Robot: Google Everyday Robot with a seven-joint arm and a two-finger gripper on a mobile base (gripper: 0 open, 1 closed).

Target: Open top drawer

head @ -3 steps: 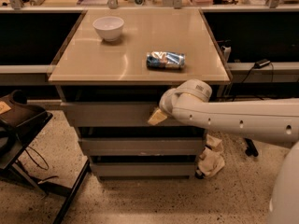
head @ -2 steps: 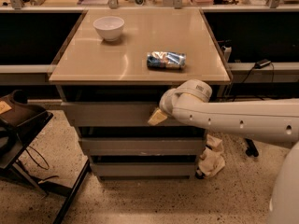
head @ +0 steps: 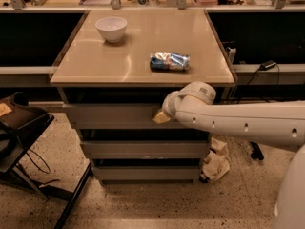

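Only the gripper's jaws have shifted since the earlier frames: the arm and drawers sit as they did. The desk (head: 143, 73) stands in the middle of the scene, and the white arm (head: 238, 123) reaches in from the right, just under its front edge. The top drawer (head: 109, 116) lies directly below the desk top, with a dark gap above its front, and looks at most slightly drawn out. Two shorter drawers (head: 143, 149) sit beneath it. On the desk are a white bowl (head: 111, 28) and a blue packet (head: 169, 61), well apart. The gripper (head: 160, 117) touches the top drawer's front, right of centre. Whether the jaws are spread or pressed together I cannot tell. The likely risk is slipping: the front has no handle, so a weak hold on its upper edge could slide off as the arm pulls. The off-centre contact could also skew the drawer and jam it.
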